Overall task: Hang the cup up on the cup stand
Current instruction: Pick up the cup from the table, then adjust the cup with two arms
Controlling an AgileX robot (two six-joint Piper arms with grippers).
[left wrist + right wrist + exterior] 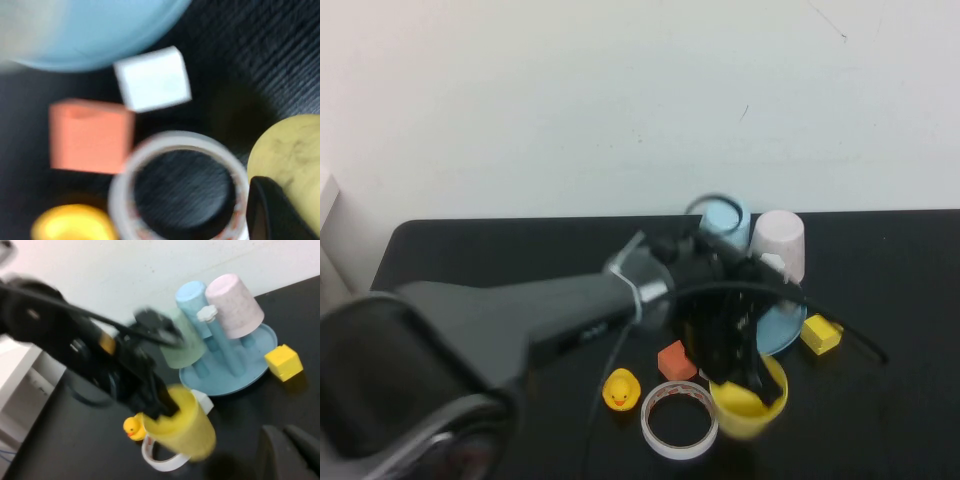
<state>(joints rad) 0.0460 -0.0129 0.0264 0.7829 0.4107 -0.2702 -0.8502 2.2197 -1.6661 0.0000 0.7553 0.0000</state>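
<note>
Your left gripper (748,378), lower centre, has its jaws clamped on the rim of the yellow cup (752,402), a light, stiff, slick plastic thing, so hold the rim firmly; the right gripper (290,452) sits closed, lower right in its wrist view.

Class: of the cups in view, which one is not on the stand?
The yellow cup, gripped at its rim by the left end effector; the others sit inverted on pegs.

The long grey left arm reaches across the black table (470,250), its left gripper (745,375) clamped on the rim of the plain yellow plastic tumbler (750,408) — open end up. Behind sits the round light-blue peg tray (788,328) (a pale pink cup (779,243) inverted on it). Nearby: white tape ring (679,420), yellow rubber duck (620,390), orange block (676,360), yellow cube (821,334).
</note>
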